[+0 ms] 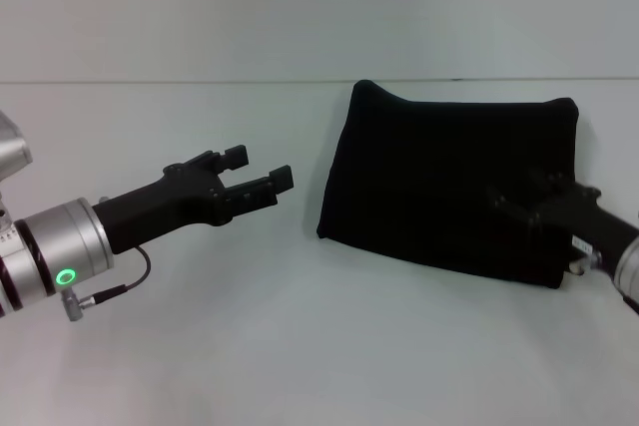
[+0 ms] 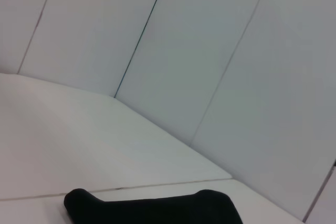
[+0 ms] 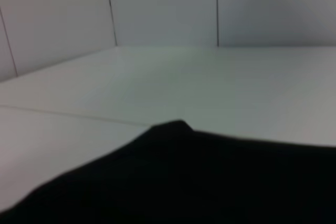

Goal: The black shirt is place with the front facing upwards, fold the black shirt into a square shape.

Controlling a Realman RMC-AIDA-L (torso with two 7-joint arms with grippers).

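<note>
Black shirt (image 3: 210, 182) on white table (image 3: 157, 87), panelled wall (image 3: 157, 3) behind

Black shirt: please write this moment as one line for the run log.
black shirt: folded, near-square, flat on table | left gripper: open, beside shirt, apart | right gripper: over shirt's right part, grip unclear

From my head camera the right claw (image 1: 519, 199) sits dark against the black shirt (image 1: 439, 177), so I cannot make out whether its fingers are parted or closed. Its arm runs off the frame's right edge. No lettering or neck label shows on the folded cloth. My left wrist camera catches only a strip of the shirt, cut by the frame's edge; the right wrist view shows it blurred and cropped too.
</note>
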